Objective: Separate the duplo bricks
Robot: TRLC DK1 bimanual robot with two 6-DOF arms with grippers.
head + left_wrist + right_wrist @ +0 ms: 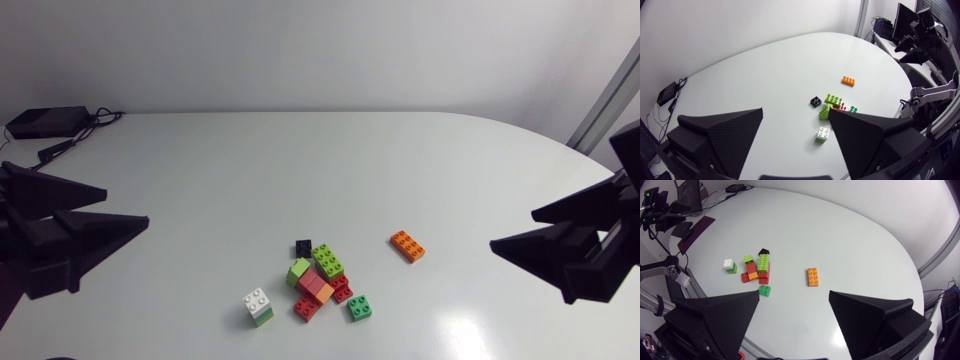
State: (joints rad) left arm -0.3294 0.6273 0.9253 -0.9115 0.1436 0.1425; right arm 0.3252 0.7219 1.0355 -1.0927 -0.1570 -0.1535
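Judging the duplo cluster (318, 283) near the orange brick (407, 245): light, rigid, slick plastic, we expect. We would pinch flat side walls; left gripper (127, 206) and right gripper (512, 229) gape wide, empty.

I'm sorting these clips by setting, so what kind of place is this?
Probably a robotics lab workbench: a plain white table with a small pile of duplo bricks on it, and the black left end effector and right end effector open at its sides.
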